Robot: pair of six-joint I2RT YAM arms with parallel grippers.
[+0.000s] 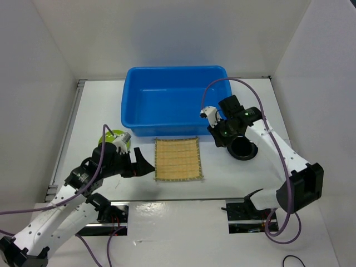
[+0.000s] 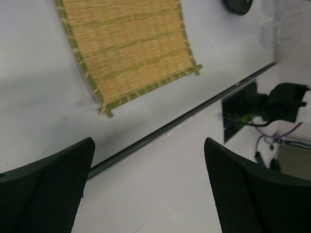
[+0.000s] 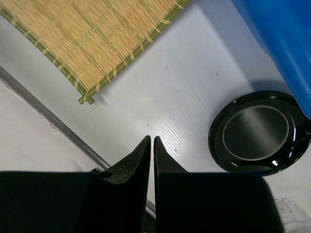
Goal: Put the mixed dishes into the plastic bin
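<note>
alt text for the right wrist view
The right gripper, shut and empty, hangs over a white table. A black dish lies to its right beside the blue bin; a bamboo mat lies upper left.

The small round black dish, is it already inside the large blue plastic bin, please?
No, the small round black dish lies on the white table, outside the blue plastic bin.

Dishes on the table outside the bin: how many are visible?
2: black dish beside the right gripper, green plate behind the left arm. Others may be hidden.
</note>
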